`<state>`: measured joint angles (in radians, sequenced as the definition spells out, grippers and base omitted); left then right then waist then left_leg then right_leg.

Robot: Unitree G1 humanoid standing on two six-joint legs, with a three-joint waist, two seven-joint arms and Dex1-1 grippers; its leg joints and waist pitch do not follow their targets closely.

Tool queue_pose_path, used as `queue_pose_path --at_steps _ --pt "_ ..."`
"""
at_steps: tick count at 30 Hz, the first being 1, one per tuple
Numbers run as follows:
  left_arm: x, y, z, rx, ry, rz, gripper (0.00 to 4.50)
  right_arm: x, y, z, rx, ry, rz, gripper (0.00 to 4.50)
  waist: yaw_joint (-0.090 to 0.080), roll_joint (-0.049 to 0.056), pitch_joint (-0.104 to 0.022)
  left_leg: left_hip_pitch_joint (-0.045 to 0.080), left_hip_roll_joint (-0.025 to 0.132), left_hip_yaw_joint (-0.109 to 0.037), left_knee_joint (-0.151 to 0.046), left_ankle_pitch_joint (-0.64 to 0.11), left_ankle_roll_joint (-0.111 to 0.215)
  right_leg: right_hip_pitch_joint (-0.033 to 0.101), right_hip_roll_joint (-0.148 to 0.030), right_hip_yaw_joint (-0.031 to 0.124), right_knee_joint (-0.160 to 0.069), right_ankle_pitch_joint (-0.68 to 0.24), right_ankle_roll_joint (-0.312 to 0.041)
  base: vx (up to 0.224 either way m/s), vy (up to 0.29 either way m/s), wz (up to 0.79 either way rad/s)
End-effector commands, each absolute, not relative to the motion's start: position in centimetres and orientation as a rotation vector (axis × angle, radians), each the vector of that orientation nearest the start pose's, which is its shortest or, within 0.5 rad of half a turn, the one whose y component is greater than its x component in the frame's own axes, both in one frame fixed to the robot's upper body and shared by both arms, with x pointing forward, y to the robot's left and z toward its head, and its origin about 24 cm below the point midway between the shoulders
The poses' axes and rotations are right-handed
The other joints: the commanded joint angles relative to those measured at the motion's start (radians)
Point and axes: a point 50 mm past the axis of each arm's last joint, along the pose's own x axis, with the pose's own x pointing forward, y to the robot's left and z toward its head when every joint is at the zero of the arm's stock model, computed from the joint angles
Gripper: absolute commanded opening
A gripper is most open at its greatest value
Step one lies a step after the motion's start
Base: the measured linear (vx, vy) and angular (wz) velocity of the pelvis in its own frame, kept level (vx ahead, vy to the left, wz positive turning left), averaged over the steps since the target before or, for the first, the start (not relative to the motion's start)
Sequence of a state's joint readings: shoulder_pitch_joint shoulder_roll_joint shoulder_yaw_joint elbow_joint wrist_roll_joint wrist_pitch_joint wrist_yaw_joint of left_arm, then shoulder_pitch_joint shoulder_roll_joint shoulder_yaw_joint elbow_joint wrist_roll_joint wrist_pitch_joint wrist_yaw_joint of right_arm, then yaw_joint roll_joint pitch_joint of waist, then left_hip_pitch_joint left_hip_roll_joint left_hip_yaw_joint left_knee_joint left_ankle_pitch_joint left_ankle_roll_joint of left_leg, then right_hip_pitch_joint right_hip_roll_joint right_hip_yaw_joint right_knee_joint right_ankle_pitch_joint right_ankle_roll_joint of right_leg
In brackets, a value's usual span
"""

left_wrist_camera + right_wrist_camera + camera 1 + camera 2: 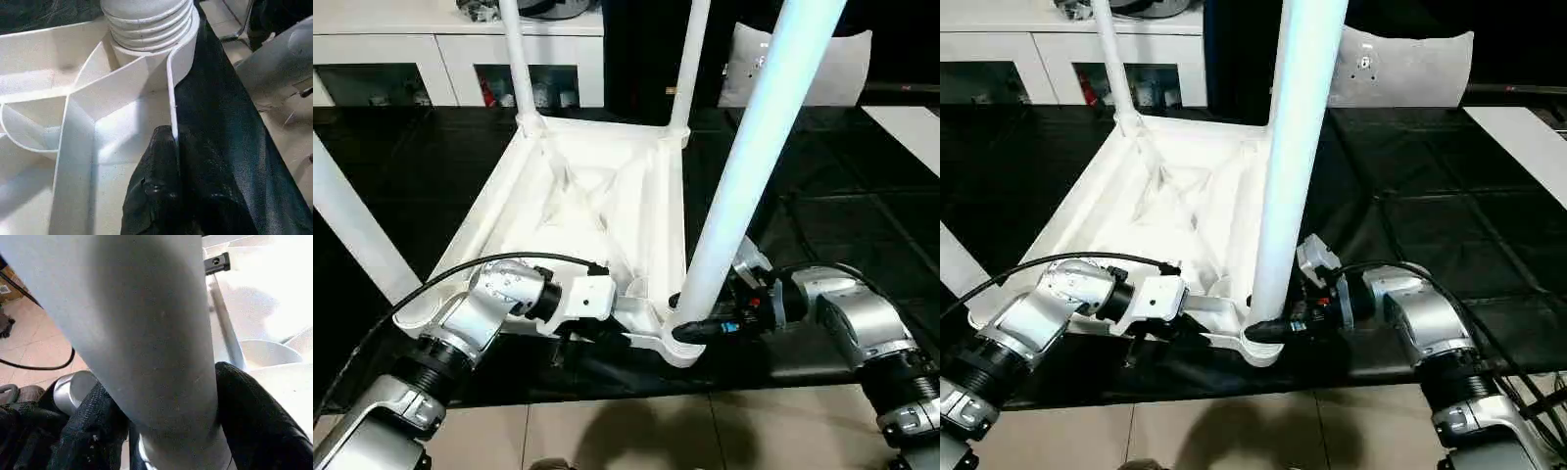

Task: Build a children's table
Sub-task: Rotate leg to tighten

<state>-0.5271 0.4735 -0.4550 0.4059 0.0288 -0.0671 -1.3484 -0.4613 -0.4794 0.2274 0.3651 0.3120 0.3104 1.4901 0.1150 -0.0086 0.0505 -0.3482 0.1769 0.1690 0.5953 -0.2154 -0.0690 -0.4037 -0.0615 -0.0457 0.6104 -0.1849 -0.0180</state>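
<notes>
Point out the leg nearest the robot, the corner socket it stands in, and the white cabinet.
Nearest leg (734, 186), left eye view, middle of its shaft.
Corner socket (1261, 349), right eye view, rounded outer rim below the leg.
White cabinet (450, 54), left eye view, frame between its glass doors.

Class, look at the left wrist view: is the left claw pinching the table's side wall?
Yes, the left claw is shut on the thin white wall of the table.
</notes>
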Motion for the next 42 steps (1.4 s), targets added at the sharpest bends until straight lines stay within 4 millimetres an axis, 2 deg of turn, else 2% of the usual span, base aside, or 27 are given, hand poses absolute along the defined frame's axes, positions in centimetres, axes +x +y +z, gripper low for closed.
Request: queue_pose_path --at_steps 1,2,5,7,8,9,10,11,12,13,15,16,18,19,20,21,22,24,25,28,29,34,35,36,38,41,42 --pt "27.6 12.7 3.6 0.638 0.501 -1.669 0.00 27.7 -15.1 6.8 0.071 0.410 1.609 2.30 -0.003 -0.008 -0.060 -0.001 0.055 -0.006 -0.067 -0.094 0.058 0.053 -0.081 0.044 -0.064 -0.188 -0.229 0.000 0.000 0.00" --pt "27.6 12.6 3.6 0.614 0.501 -1.647 0.00 27.6 -14.9 6.7 0.076 0.407 1.591 2.30 -0.004 -0.005 -0.057 -0.002 0.054 -0.007 -0.068 -0.105 0.055 0.052 -0.081 0.044 -0.067 -0.208 -0.225 0.000 0.000 0.00" --pt "27.7 12.2 3.8 0.519 0.494 -1.571 0.00 27.5 -14.0 6.2 0.049 0.416 1.514 2.26 -0.008 -0.006 -0.055 0.000 0.054 -0.009 -0.072 -0.114 0.044 0.051 -0.081 0.045 -0.070 -0.227 -0.217 0.000 0.000 0.00" --pt "27.8 11.9 4.0 0.451 0.487 -1.504 0.00 27.7 -13.2 5.8 0.023 0.406 1.429 2.22 -0.020 -0.005 -0.045 0.000 0.051 -0.011 -0.078 -0.173 0.028 0.047 -0.081 0.046 -0.083 -0.341 -0.191 0.000 0.000 0.00" --pt "28.0 11.5 4.2 0.415 0.473 -1.461 0.00 28.2 -12.4 5.7 0.030 0.389 1.347 2.22 -0.023 -0.005 -0.043 -0.001 0.049 -0.013 -0.080 -0.191 0.024 0.048 -0.082 0.045 -0.088 -0.386 -0.178 0.000 0.000 0.00" --pt "28.0 11.5 4.2 0.415 0.473 -1.461 0.00 28.2 -12.4 5.7 0.030 0.389 1.347 2.19 -0.028 -0.005 -0.042 0.000 0.049 -0.014 -0.082 -0.206 0.016 0.048 -0.082 0.046 -0.089 -0.419 -0.166 0.000 0.000 0.00" --pt "28.4 10.8 4.3 0.365 0.457 -1.354 0.00 29.5 -10.9 5.5 0.038 0.363 1.169 2.19 -0.044 -0.007 -0.036 -0.002 0.044 -0.019 -0.085 -0.243 -0.002 0.045 -0.082 0.043 -0.098 -0.539 -0.119 0.000 0.000 0.00" --pt "28.5 10.6 4.4 0.354 0.457 -1.330 0.00 29.8 -10.7 5.5 0.042 0.355 1.125 2.16 -0.052 -0.006 -0.032 -0.006 0.040 -0.022 -0.087 -0.251 -0.009 0.044 -0.082 0.038 -0.105 -0.582 -0.103 0.000 0.000 0.00" --pt "28.6 10.4 4.4 0.345 0.457 -1.309 0.00 30.0 -10.4 5.5 0.046 0.349 1.088 2.16 -0.066 -0.008 -0.034 0.000 0.035 -0.027 -0.085 -0.278 -0.020 0.039 -0.082 0.032 -0.115 -0.661 -0.064 0.000 0.000 0.00" --pt "29.3 9.3 4.6 0.312 0.440 -1.206 0.00 31.2 -9.7 5.2 0.054 0.345 0.919 2.16 -0.083 -0.008 -0.033 -0.002 0.032 -0.031 -0.083 -0.289 -0.026 0.037 -0.083 0.028 -0.121 -0.699 -0.047 0.000 0.000 0.00" --pt "29.7 8.7 4.7 0.308 0.426 -1.154 0.00 31.5 -9.4 5.0 0.063 0.342 0.866 2.16 -0.093 -0.008 -0.035 -0.001 0.029 -0.033 -0.080 -0.302 -0.019 0.037 -0.083 0.024 -0.128 -0.715 -0.035 0.000 0.000 0.00" --pt "30.2 8.1 4.8 0.306 0.413 -1.100 0.00 31.6 -8.9 5.0 0.067 0.331 0.831 2.16 -0.099 -0.001 -0.038 0.002 0.034 -0.032 -0.083 -0.299 0.000 0.034 -0.081 0.026 -0.129 -0.651 -0.054 0.000 0.000 0.00" --pt "30.4 7.8 4.9 0.303 0.409 -1.077 0.00 31.6 -8.7 5.0 0.067 0.321 0.823 2.65 -0.097 -0.003 -0.043 0.005 0.037 -0.028 -0.084 -0.284 0.018 0.035 -0.078 0.029 -0.126 -0.569 -0.081 0.000 0.000 0.00" --pt "30.7 7.5 4.9 0.332 0.393 -1.063 0.00 31.7 -8.4 5.2 0.067 0.296 0.814 2.78 -0.095 0.001 -0.041 0.003 0.039 -0.025 -0.085 -0.267 0.028 0.033 -0.075 0.033 -0.121 -0.513 -0.103 0.000 0.000 0.00" --pt "30.7 7.4 4.9 0.338 0.391 -1.062 0.00 31.7 -8.4 5.3 0.068 0.292 0.813 2.81 -0.094 0.001 -0.042 0.003 0.039 -0.023 -0.085 -0.261 0.031 0.033 -0.075 0.035 -0.120 -0.492 -0.111 0.000 0.000 0.00" --pt "30.8 7.4 4.9 0.351 0.388 -1.065 0.00 31.7 -8.3 5.3 0.072 0.288 0.813 2.97 -0.093 0.001 -0.043 0.001 0.040 -0.022 -0.085 -0.254 0.033 0.036 -0.075 0.035 -0.116 -0.467 -0.120 0.000 0.000 0.00" --pt "30.9 7.5 4.9 0.376 0.382 -1.068 0.00 31.7 -8.3 5.5 0.076 0.272 0.816 2.97 -0.088 0.001 -0.045 -0.003 0.042 -0.021 -0.087 -0.226 0.040 0.041 -0.075 0.037 -0.109 -0.398 -0.142 0.000 0.000 0.00" --pt "30.9 7.6 4.9 0.382 0.383 -1.066 0.00 31.7 -8.3 5.6 0.076 0.264 0.814 3.13 -0.084 0.003 -0.047 -0.001 0.043 -0.019 -0.085 -0.216 0.041 0.042 -0.077 0.039 -0.105 -0.368 -0.155 0.000 0.000 0.00" --pt "30.9 7.8 4.9 0.387 0.387 -1.066 0.00 31.6 -8.4 5.7 0.077 0.260 0.820 3.23 -0.080 0.000 -0.047 -0.005 0.042 -0.017 -0.083 -0.201 0.045 0.046 -0.078 0.040 -0.103 -0.359 -0.162 0.000 0.000 0.00" --pt "30.8 8.5 4.7 0.413 0.398 -1.065 0.00 31.4 -9.0 5.9 0.079 0.234 0.847 3.45 -0.073 0.001 -0.047 -0.004 0.042 -0.016 -0.084 -0.191 0.048 0.046 -0.080 0.040 -0.106 -0.384 -0.151 0.000 0.000 0.00" --pt "30.8 8.7 4.6 0.423 0.403 -1.061 0.00 31.3 -9.2 5.9 0.082 0.227 0.856 3.68 -0.072 0.001 -0.048 -0.005 0.043 -0.016 -0.085 -0.183 0.048 0.047 -0.079 0.040 -0.104 -0.374 -0.151 0.000 0.000 0.00" --pt "30.6 9.9 4.5 0.453 0.397 -1.103 0.00 30.8 -11.6 5.9 0.068 0.236 0.894 4.13 -0.065 0.000 -0.053 -0.004 0.045 -0.012 -0.081 -0.127 0.064 0.052 -0.077 0.038 -0.091 -0.243 -0.191 0.000 0.000 0.00" --pt "30.5 10.2 4.5 0.475 0.386 -1.139 0.00 30.6 -12.4 6.0 0.055 0.241 0.933 4.13 -0.063 -0.001 -0.053 -0.005 0.045 -0.012 -0.080 -0.122 0.066 0.055 -0.077 0.038 -0.090 -0.237 -0.192 0.000 0.000 0.00" --pt "30.4 10.3 4.4 0.486 0.379 -1.159 0.00 30.5 -12.6 6.1 0.050 0.240 0.955 4.24 -0.061 0.002 -0.055 -0.006 0.044 -0.011 -0.078 -0.116 0.073 0.055 -0.077 0.038 -0.089 -0.224 -0.194 0.000 0.000 0.00" --pt "30.2 10.5 4.4 0.493 0.382 -1.188 0.00 30.3 -12.9 6.4 0.037 0.231 0.999 4.43 -0.058 0.001 -0.054 -0.006 0.046 -0.010 -0.078 -0.107 0.077 0.055 -0.077 0.038 -0.087 -0.207 -0.199 0.000 0.000 0.00" --pt "29.6 10.9 4.2 0.541 0.382 -1.269 0.00 29.8 -13.7 6.8 -0.018 0.213 1.091 4.43 -0.053 0.002 -0.053 -0.004 0.049 -0.011 -0.079 -0.121 0.078 0.054 -0.079 0.037 -0.089 -0.230 -0.202 0.000 0.000 0.00" --pt "29.4 11.1 4.1 0.561 0.385 -1.302 0.00 29.7 -14.0 7.0 -0.035 0.212 1.114 4.43 -0.052 -0.003 -0.054 -0.003 0.049 -0.010 -0.079 -0.131 0.073 0.054 -0.079 0.036 -0.091 -0.252 -0.198 0.000 0.000 0.00"
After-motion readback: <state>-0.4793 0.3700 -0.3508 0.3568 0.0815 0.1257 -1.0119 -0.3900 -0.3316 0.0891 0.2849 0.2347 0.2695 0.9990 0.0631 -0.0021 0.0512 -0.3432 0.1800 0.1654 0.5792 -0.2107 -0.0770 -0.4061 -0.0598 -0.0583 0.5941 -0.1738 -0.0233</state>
